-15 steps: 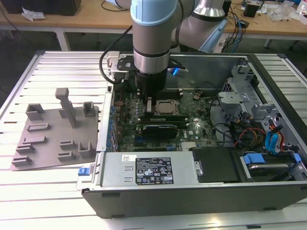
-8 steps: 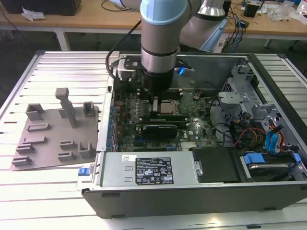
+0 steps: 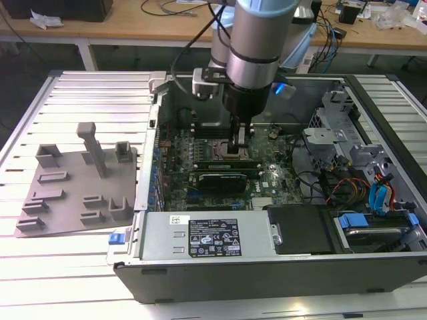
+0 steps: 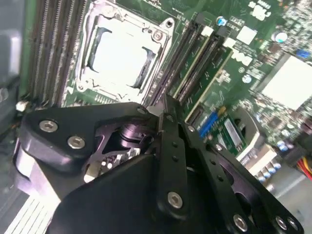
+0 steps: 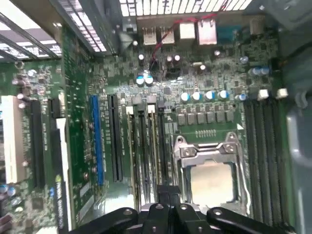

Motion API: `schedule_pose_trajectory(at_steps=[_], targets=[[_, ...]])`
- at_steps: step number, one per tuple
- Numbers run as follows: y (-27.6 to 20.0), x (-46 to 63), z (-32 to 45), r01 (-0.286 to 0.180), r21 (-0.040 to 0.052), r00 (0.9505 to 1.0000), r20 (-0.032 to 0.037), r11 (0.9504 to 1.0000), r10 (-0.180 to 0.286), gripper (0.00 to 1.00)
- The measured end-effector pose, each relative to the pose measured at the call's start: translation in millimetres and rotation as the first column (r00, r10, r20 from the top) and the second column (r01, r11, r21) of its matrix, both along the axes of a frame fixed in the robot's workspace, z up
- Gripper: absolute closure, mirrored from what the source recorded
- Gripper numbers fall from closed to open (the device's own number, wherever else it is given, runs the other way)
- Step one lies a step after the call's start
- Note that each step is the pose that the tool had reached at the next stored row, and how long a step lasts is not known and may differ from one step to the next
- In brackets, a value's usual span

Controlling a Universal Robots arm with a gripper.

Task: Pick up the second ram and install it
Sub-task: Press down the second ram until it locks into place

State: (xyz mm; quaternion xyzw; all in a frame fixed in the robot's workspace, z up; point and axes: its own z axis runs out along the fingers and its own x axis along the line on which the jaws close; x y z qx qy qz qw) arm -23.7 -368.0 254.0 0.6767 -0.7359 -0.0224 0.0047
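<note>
The table has a ribbed light grey metal top. On it lie an open black computer case and, at the exterior view's left, a grey plastic fixture plate.

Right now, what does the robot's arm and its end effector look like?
The arm is a thick, round silver-grey tube with a pale blue cap at its joint and a small blue light glowing beside it. Black cables trail off behind it. The end effector is black, built from flat metal links joined with shiny silver bolts, seen in both wrist views.
</note>
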Motion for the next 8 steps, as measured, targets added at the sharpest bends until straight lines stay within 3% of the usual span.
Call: schedule_pose_trajectory(at_steps=[1, 4, 8], targets=[[0.0, -0.1, 12.4, 0.000, 0.0001, 1.0000, 0.0000, 1.0000, 0.000, 0.92], [0.1, -0.1, 31.6, 0.000, 0.0000, 1.0000, 0.0000, 1.0000, 0.000, 0.92], [0.1, -0.1, 33.8, 0.000, 0.0001, 1.0000, 0.0000, 1.0000, 0.000, 0.92]])
